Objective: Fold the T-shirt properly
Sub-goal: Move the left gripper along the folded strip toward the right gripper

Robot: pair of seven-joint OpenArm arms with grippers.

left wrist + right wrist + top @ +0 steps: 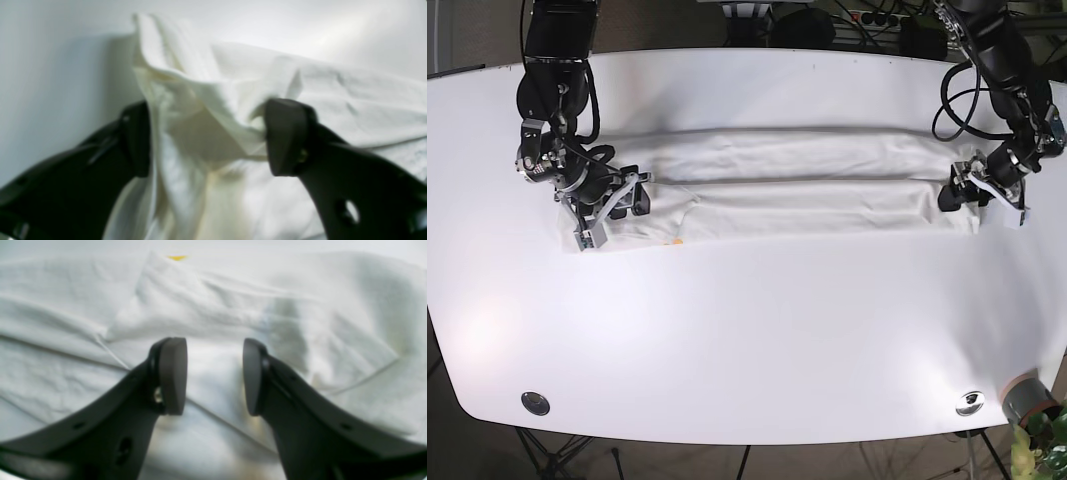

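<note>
Two arms, one at each end of a white T-shirt (807, 180) on a white table (757, 330). Lies stretched as a long band across the far half of the tabletop, both long edges turned in toward a crease along the middle, near edge wrinkled. Ends at the base view's left under the right gripper (632, 195) and at that view's right under the left gripper (955, 190).

Left pincer released: pads set wide apart in the left wrist view, with a bunched, raised ridge of cream cloth filling the gap. Touches the fabric with one pad (283, 136); sits just beside it with the other. Cannot tell whether any of that cloth is truly pinched; looks slack rather than clamped.

Right pincer also released: dark pads apart in the right wrist view, nothing between them but flat shirt below. Hangs over a folded layer with a diagonal seam running past one finger (171, 375). Cannot tell whether the tips press the fabric. Shows a small yellow mark (176, 257) at the near edge of the cloth.
</note>
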